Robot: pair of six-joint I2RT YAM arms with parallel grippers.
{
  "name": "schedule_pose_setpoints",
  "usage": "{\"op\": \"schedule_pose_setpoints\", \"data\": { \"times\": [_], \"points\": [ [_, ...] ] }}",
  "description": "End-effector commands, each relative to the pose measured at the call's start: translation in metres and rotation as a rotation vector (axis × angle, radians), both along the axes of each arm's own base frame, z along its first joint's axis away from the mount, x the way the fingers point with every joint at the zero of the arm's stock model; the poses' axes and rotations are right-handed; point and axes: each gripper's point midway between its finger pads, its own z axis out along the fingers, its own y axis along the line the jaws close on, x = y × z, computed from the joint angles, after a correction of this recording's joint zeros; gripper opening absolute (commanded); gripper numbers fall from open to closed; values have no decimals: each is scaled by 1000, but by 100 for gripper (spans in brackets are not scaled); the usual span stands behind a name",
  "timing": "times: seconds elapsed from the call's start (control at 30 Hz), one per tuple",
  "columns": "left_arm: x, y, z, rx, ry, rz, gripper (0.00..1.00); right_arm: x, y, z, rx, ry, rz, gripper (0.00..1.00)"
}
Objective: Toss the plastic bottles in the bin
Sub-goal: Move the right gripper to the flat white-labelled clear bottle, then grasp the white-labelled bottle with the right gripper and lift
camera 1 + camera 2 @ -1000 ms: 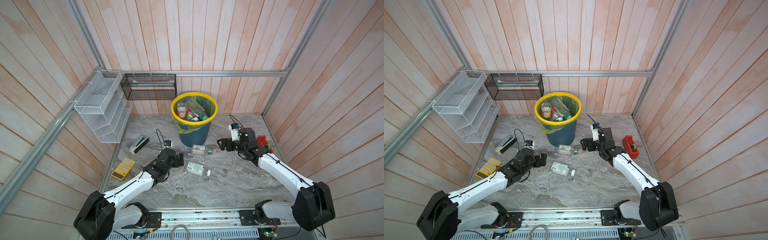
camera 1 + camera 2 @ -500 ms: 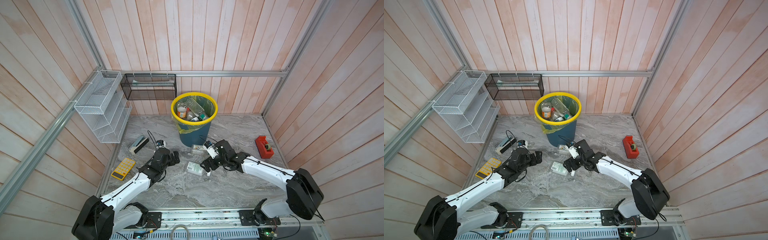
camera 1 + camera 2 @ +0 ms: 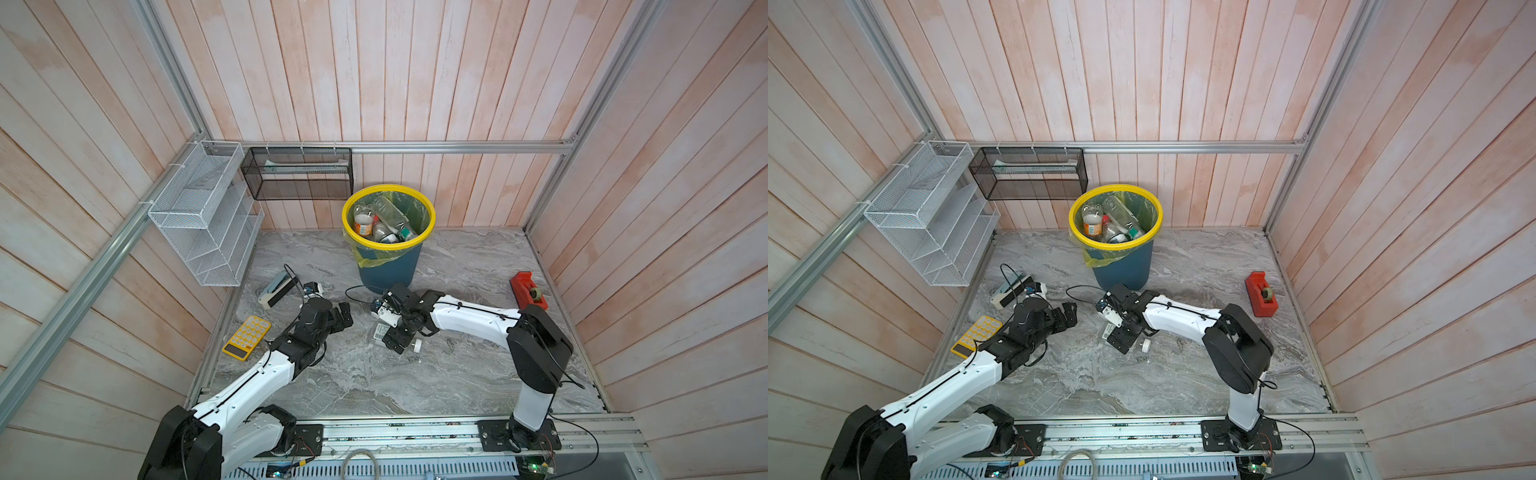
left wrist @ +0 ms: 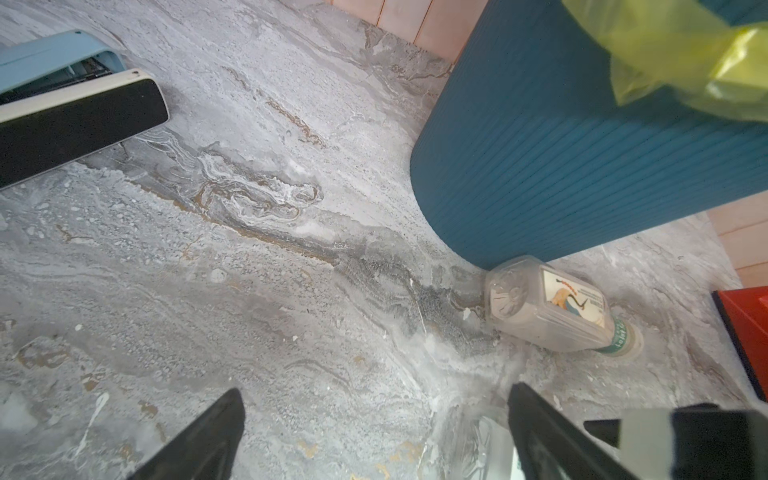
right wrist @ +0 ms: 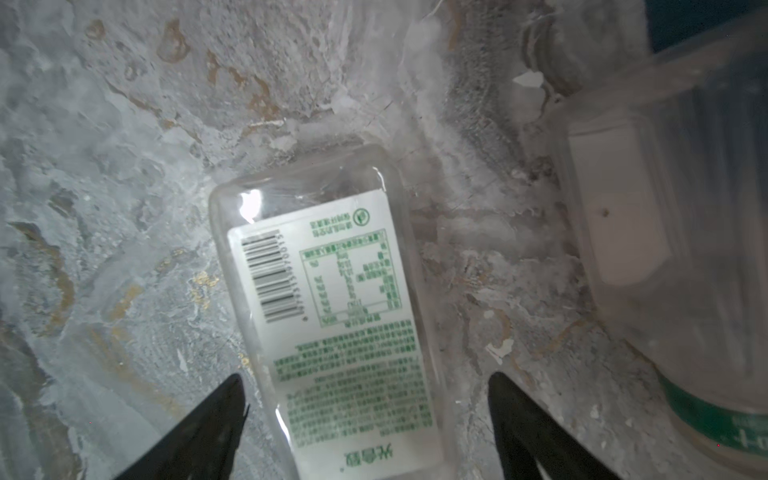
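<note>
— Bin first: where does it stand in both top views?
— The bin (image 3: 388, 266) stands upright at the far middle of the counter (image 3: 374, 386). Several bottles (image 3: 380, 226) lie inside its yellow rim.
— And the grippers there?
— The left gripper (image 3: 343, 318) hovers to the left of the bin's foot, with jaws wide and holding nothing. The right gripper (image 3: 397, 343) points down over a labelled bottle (image 3: 380, 331), which lies on the counter on the near side of the bin. Its white cap (image 3: 417, 344) shows just beside the gripper. A yellow calculator (image 3: 247, 337) lies at the left and a red tape dispenser (image 3: 528, 289) at the right, both well apart from the bottle.
— What does the left wrist view give?
— The two fingers stand far apart over bare counter. A green-capped bottle (image 4: 548, 307) lies on its side at the foot of the bin's blue wall. I cannot tell if it touches the wall.
— And the right wrist view?
— The jaws are wide, one finger on each side of the labelled bottle (image 5: 332, 311). They are not closed on it, since a gap shows beside one finger. The green-capped bottle lies just beside it.
</note>
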Motion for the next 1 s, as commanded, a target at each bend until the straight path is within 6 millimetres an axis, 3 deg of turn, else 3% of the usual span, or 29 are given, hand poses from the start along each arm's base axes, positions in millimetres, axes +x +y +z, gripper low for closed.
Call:
{"op": "schedule_pose_setpoints", "data": {
  "times": [0.0, 0.13, 0.33, 0.53, 0.63, 0.8, 0.9, 0.97],
  "points": [
    [-6, 5, -5, 2, 13, 9, 100, -11, -17, -16, -161, 19, 75, 89],
    [-8, 9, -5, 7, 10, 10, 100, -11, -17, -27, -203, 47, 94, 82],
    [-9, 14, -7, 14, 14, 21, 100, -16, -12, -30, -206, 73, 112, 56],
    [-9, 17, -6, 10, 11, 33, 100, -13, -2, -9, -128, 32, 91, 47],
    [-9, 20, -4, 2, 1, 48, 100, -8, 9, 21, -2, -39, 66, 42],
    [-9, 24, 4, -16, -42, 72, 100, -5, 19, 106, 321, -224, 23, 42],
    [-9, 25, 10, -26, -72, 75, 100, -2, 9, 178, 534, -400, -32, 43],
    [-8, 25, 13, -30, -85, 75, 100, -1, -9, 235, 684, -549, -88, 43]
  ]
}}
